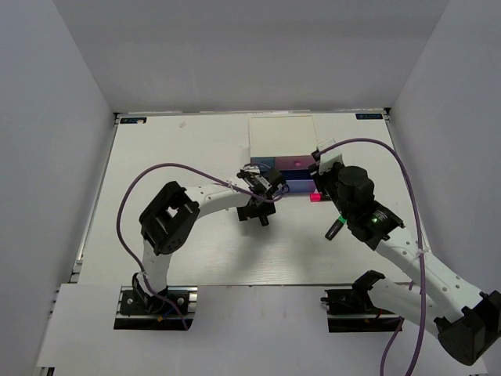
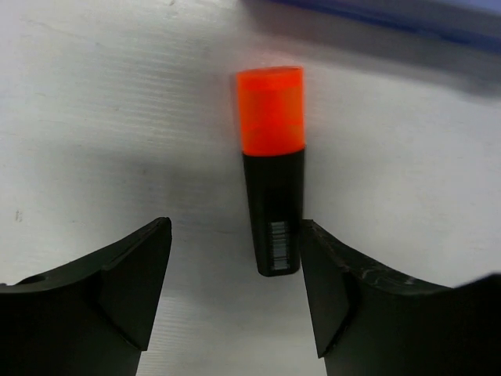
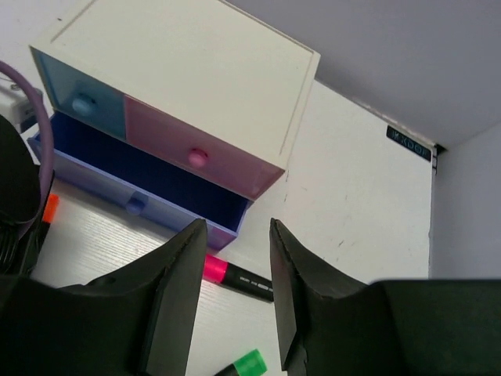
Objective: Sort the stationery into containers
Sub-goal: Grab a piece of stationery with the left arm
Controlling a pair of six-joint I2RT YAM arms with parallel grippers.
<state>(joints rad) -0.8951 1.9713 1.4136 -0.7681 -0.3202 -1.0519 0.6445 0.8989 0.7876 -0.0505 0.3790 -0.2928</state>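
Highlighter (image 2: 270, 176) butt between left fingers (image 2: 117, 290) — cap beyond.

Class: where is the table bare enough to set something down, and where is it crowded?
Bare: the table left of the white box; the far corner right of it; the near strip between the left arm and right arm. Crowded: before the open drawer, where both meet by the pink highlighter.

Between the black left fingers (image 2: 117, 298), an orange-capped highlighter (image 2: 270, 180) has a black body and a white barcode strip, on the white table (image 2: 94, 117). Beyond the black right fingers (image 3: 168, 298), the white box (image 3: 196, 63) shows a pale blue drawer (image 3: 78, 94), a pink drawer (image 3: 196, 149) and a blue-purple drawer (image 3: 102, 186), dark blue inside. Beneath them lie a pink-capped highlighter (image 3: 235, 276) and a green cap (image 3: 249, 364).
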